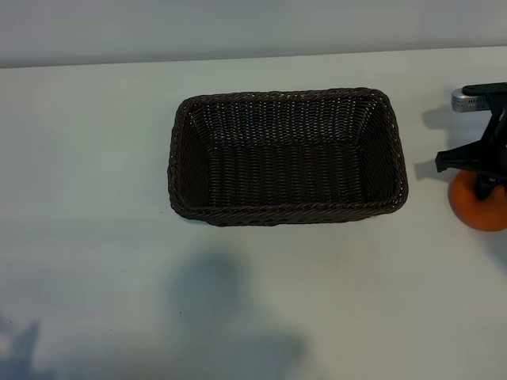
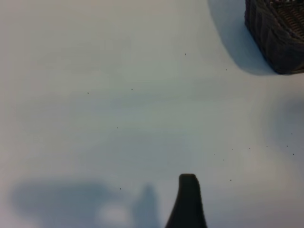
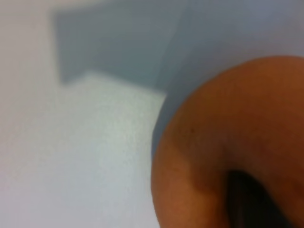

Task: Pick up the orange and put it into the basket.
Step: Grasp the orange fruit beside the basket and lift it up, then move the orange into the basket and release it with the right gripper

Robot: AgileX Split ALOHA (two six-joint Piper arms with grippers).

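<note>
The orange [image 1: 479,212] sits on the white table at the far right edge of the exterior view, a little right of the basket [image 1: 181,158]. The basket is dark brown wicker, rectangular and empty, in the middle of the table. My right gripper [image 1: 485,180] comes down onto the top of the orange and is shut on it. In the right wrist view the orange [image 3: 228,128] fills the near side, with one dark finger [image 3: 247,199] lying against its skin. The left gripper is open over bare table, with only one finger [image 2: 188,199] showing and a corner of the basket [image 2: 278,38] beyond it.
The white table [image 1: 95,237] stretches wide to the left of and in front of the basket. Soft shadows lie on it at the front. A pale wall runs along the table's back edge.
</note>
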